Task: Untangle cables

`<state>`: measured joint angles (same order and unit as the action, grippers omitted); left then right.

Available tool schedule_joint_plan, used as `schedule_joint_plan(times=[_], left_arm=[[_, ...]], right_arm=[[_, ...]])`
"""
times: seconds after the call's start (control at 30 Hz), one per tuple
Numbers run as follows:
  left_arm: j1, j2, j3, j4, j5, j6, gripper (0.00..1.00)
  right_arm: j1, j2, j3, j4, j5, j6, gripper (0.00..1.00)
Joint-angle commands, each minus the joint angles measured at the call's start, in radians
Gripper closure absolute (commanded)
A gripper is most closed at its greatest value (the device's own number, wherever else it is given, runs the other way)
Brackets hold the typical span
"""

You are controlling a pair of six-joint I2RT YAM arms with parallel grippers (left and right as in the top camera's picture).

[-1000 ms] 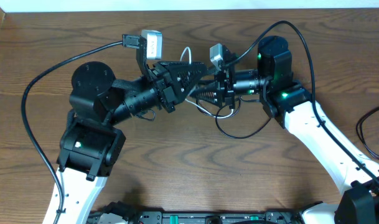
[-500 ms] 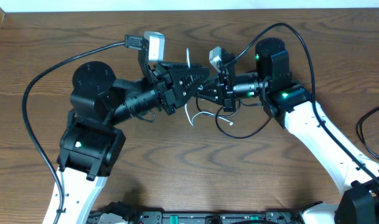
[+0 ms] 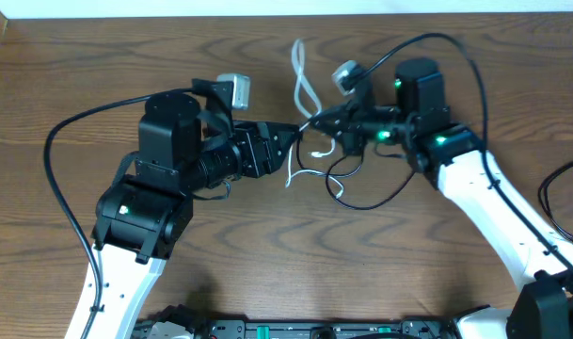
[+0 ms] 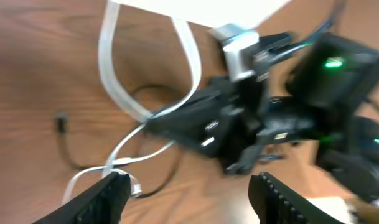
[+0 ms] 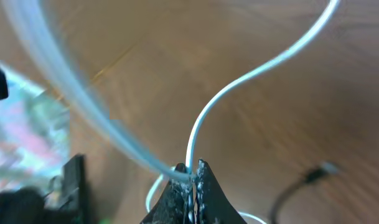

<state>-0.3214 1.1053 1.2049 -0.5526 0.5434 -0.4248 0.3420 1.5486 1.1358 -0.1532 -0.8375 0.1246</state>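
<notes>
Right fingers are pinched shut on the white cable, whose loop arcs away beyond their tips. Left fingers stand wide apart, holding nothing, close by that grip. Beneath both, the black cable lies slack on the desk.

I see the white cable looping toward twelve o'clock, the black cable slack at its five o'clock.

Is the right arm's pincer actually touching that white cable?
Touching. The right wrist view shows the right pincer closed tight on the white cable, which curves out from between its fingertips.
</notes>
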Motion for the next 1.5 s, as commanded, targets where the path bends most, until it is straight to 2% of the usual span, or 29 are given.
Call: schedule_joint_plan(times=[0.0,0.17,0.33,0.63,0.8,0.9,1.1,1.13,1.47], left_arm=[[0.004,-0.002,0.016,-0.043,-0.174,0.031,0.31],[0.004,-0.002,0.016,-0.118,-0.277,0.031,0.31],[0.004,0.000,0.016,-0.143,-0.319,0.032,0.31],[0.004,0.005,0.016,-0.151,-0.320,0.031,0.31],[0.004,0.005,0.016,-0.151,-0.316,0.029,0.31],[0.004,0.005,0.016,-0.151,-0.316,0.027,0.31],[0.004,0.005,0.016,-0.154,-0.284,0.027,0.31],[0.004,0.005,0.016,-0.160,-0.282,0.027,0.31],[0.004,0.054,0.008,-0.216,-0.341,0.028,0.31]], right_arm=[[-0.068,-0.027,0.002,0.003,0.062,0.070,0.99],[-0.196,-0.078,0.025,0.003,0.057,0.184,0.99],[-0.267,-0.162,0.105,0.045,-0.032,0.216,0.99],[-0.422,-0.338,0.245,0.291,-0.036,0.325,0.99],[-0.504,-0.373,0.245,0.219,0.001,0.322,0.99],[-0.547,-0.360,0.245,0.093,0.022,0.274,0.99],[-0.605,-0.312,0.245,-0.211,0.283,0.154,0.99],[-0.619,-0.296,0.245,-0.284,0.389,0.118,0.99],[-0.732,-0.214,0.245,-0.505,0.977,0.076,0.99]])
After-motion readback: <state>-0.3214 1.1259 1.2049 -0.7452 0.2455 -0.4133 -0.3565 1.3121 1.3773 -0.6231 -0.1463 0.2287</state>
